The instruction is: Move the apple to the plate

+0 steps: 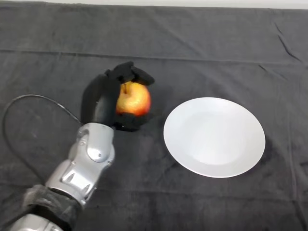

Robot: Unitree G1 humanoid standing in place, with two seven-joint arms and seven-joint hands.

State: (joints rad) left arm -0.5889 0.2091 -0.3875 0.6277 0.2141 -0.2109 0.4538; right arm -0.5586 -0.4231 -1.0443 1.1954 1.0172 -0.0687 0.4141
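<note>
The left hand [98, 103] has its fingers [137, 73] curled round the red-yellow apple [134, 100], left of the white plate [214, 136]. A loose hold could let it roll across the counter [216, 48].

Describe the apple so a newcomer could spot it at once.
On the dark cloth, find the white plate right of centre. Just to its left, the black left hand is curled round the apple, the only red-yellow, round thing here.
</note>
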